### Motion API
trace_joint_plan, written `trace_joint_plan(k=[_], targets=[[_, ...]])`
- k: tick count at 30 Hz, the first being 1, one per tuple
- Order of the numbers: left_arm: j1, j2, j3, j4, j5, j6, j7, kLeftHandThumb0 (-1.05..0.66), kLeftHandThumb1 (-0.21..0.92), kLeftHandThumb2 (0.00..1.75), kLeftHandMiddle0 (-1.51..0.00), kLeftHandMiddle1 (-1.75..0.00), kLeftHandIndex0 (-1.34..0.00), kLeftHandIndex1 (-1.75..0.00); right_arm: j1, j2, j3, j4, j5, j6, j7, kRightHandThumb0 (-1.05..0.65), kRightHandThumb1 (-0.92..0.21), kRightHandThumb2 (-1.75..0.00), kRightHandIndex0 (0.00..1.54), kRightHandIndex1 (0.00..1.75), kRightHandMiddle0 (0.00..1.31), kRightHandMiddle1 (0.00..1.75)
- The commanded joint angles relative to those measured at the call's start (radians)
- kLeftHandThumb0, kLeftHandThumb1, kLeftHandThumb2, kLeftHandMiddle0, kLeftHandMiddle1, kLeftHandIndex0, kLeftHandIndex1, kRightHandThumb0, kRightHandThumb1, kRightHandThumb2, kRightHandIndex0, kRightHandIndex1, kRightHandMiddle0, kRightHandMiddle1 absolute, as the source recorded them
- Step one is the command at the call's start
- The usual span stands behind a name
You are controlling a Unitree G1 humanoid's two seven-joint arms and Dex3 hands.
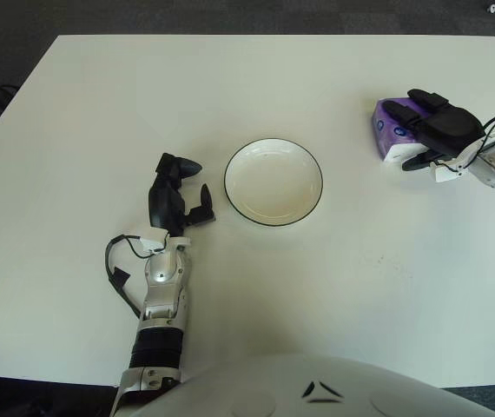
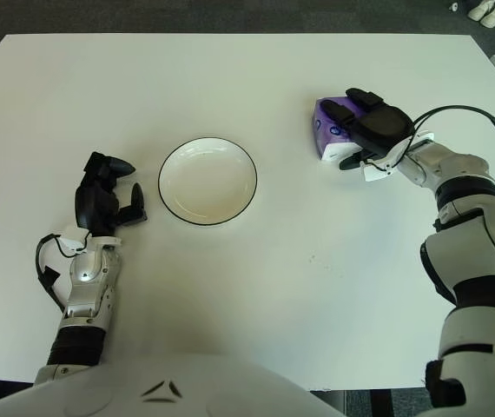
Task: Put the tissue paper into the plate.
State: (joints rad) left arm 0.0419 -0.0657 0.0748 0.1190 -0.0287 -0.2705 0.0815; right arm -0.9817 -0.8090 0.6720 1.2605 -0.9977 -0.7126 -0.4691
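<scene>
Our right hand (image 2: 371, 129) is draping its fingers over the purple tissue pack (image 2: 329, 127), not visibly clamped, so we are needing a firm squeeze before lifting toward the plate (image 2: 207, 181) on its left, while our left hand (image 2: 104, 201) is idling loosely curled beyond it.

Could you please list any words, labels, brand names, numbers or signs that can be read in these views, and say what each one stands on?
No text can be read anywhere in these views.
Tissue paper pack: purple wrapper with small white and blue marks, too small to read; the right hand covers much of it.
Plate: plain white with a dark rim, no marking.
Robot's torso: a small dark emblem, not lettering.
Left hand: no label visible.
</scene>
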Motion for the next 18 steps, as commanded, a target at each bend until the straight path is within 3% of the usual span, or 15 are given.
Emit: trace_joint_plan(k=[1,18], targets=[[0.073,0.005,0.009,0.078,-0.01,0.026,-0.012,-0.01,0.24,1.43,-0.67,-1.75,-0.44,-1.75,0.026,0.023,0.018,0.019,-0.002,0.012,0.032,-1.05,-0.84,-0.13,0.0,0.0,0.0,0.0],[0.082,-0.004,0.007,0.068,0.009,0.032,0.009,-0.01,0.25,1.42,-0.66,-1.75,-0.43,-1.75,0.003,0.134,0.07,0.072,-0.016,0.093,0.117,-1.05,-0.8,-0.1,0.0,0.0,0.0,0.0]])
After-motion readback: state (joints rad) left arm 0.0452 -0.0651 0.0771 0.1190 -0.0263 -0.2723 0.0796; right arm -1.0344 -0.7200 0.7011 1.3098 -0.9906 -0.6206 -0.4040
